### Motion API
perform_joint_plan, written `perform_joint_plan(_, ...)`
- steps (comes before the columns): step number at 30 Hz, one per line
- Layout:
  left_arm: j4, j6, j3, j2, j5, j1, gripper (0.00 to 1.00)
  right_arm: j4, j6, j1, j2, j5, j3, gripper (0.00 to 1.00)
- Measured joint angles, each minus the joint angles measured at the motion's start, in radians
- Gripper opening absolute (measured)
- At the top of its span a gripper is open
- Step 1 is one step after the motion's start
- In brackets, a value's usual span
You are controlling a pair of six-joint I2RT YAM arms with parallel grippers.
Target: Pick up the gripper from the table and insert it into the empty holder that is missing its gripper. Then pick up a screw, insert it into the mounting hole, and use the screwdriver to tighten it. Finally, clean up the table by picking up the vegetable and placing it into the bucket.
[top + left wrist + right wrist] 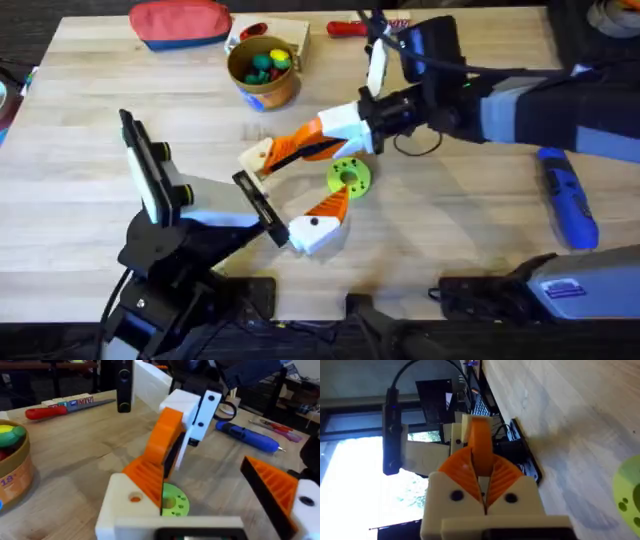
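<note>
**Holding an orange fingertip piece over the table's middle**

Clamped between the two orange ribbed pads of the right gripper (270, 155) is the gripper (480, 442) that the task names: a small, smooth, bright orange plastic wedge. It stands out past the pads, narrow end forward. The right arm reaches in from the right side and holds the wedge above the wood, near the middle of the table (450, 230). The wedge is just beside a lime-green ring (348, 177) and close to the left arm's fingers.

The left gripper (205, 485) comes up from the lower left with its fingers spread apart and nothing between them. Each of its fingers (127, 505) is a white angular block with an orange ribbed pad. I cannot tell from these views which white block is the holder.

Counted on the table:
- One screwdriver (565, 195), bright blue and pen-shaped, lying flat on the right side, well apart from both grippers.
- One red-handled knife (345, 28) at the far edge.
- One bucket (262, 70), round and tan-brown, standing upright at the far middle with small coloured toy pieces inside.
- One red pouch (180, 22) at the far left, just beside the bucket.
- One lime-green ring with holes, lying flat.
</note>
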Motion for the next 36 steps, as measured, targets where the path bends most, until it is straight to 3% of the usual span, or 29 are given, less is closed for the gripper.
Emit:
perform_joint_plan(3,0.000,-0.003,0.000,0.000,0.026,0.000,0.986,0.071,0.029,0.029,0.035,-0.002,0.000,0.003)
perform_joint_plan(9,-0.001,-0.008,0.000,0.000,0.008,0.019,0.986,0.213,0.117,0.048,0.081,0.000,0.000,0.003)
perform_joint_plan(20,-0.002,-0.015,0.000,0.000,-0.010,0.021,0.987,0.233,0.150,0.059,0.082,0.024,0.000,0.007)
perform_joint_plan(27,0.000,-0.011,0.000,0.000,0.027,0.003,0.988,0.235,0.149,0.086,0.083,0.004,0.000,0.275)
perform_joint_plan(36,0.000,-0.010,0.000,0.000,0.065,-0.001,0.987,0.231,0.149,0.091,0.085,-0.042,0.000,0.462)
